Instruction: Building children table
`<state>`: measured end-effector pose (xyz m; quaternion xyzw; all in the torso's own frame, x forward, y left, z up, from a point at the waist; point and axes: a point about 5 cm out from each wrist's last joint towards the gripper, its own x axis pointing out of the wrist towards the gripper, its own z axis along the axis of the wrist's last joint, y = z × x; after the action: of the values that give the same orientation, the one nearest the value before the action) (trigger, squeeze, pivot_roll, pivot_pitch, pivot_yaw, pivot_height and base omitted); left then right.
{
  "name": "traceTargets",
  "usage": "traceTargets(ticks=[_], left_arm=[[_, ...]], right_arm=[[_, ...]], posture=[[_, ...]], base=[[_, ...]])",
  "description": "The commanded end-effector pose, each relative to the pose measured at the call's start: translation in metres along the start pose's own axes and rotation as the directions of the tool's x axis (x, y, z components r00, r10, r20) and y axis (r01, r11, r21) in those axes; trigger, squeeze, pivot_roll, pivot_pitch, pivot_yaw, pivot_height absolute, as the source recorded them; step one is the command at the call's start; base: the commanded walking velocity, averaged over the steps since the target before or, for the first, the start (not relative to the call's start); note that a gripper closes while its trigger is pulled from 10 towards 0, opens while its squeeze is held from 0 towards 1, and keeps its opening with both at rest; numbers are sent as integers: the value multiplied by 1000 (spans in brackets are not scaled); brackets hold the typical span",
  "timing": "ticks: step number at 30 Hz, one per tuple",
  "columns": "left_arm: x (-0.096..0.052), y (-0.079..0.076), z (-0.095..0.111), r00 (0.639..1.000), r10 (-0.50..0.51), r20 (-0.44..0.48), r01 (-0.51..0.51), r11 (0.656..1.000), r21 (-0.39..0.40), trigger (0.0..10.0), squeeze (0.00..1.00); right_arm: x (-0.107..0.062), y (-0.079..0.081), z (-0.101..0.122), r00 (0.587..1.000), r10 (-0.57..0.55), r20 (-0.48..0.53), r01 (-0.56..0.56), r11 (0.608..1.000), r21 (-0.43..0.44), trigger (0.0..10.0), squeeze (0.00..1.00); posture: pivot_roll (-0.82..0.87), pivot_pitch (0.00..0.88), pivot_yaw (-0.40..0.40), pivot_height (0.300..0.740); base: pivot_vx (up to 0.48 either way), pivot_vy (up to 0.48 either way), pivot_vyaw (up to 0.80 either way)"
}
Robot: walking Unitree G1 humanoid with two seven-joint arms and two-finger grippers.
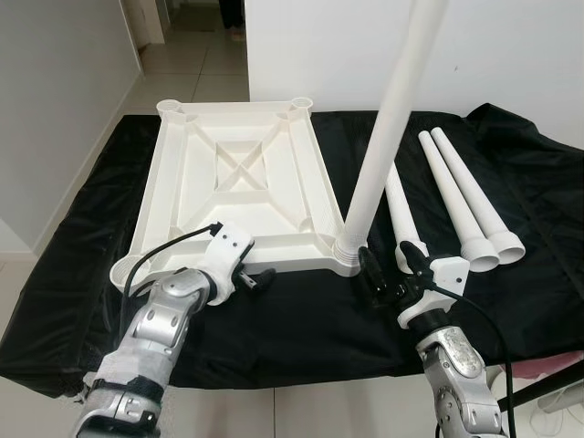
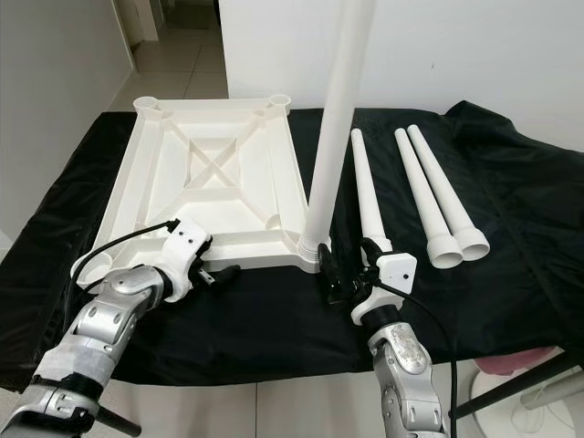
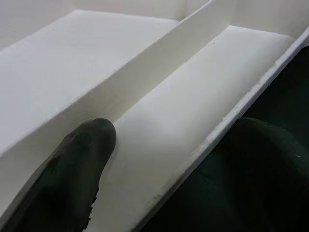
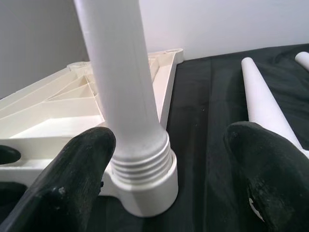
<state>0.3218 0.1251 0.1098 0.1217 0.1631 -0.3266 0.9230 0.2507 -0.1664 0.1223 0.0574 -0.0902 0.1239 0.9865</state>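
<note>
White leg (image 1: 388,137) upright in tabletop (image 1: 237,173) socket

A black cloth (image 1: 301,315) covers the whole tabletop, wrinkled and bunched toward the far right corner. On it, at the left, an upside-down white plastic table top (image 1: 239,178) lies flat with its ribbed underside up. To its right three loose white legs lie side by side on the cloth: one (image 2: 367,199) close to the panel, and a touching pair (image 2: 436,201) farther right.
</note>
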Motion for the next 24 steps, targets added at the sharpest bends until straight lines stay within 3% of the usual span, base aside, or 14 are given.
traceTargets(ticks=[1,7,9,24], left_arm=[[-6,18,-20,967,236,-93,-240,970,-39,10000,0],[-7,18,-19,967,237,-92,-242,969,-52,10000,0],[-7,11,-17,977,197,-78,-201,979,-46,0,0],[-20,-3,-32,981,148,-126,-155,987,-43,0,0]], right_arm=[[1,1,0,1000,-4,-5,4,1000,9,10000,0],[1,1,0,1000,-4,-8,4,1000,8,10000,0],[2,1,-1,1000,-4,-14,4,1000,6,10000,0],[2,0,-5,1000,-2,-30,2,1000,-2,10000,0]], posture=[[-26,18,-11,740],[-25,16,-12,740],[-22,14,-13,740],[-16,20,-10,740]], base=[[0,0,0],[0,0,0],[0,0,0],[0,0,0]])
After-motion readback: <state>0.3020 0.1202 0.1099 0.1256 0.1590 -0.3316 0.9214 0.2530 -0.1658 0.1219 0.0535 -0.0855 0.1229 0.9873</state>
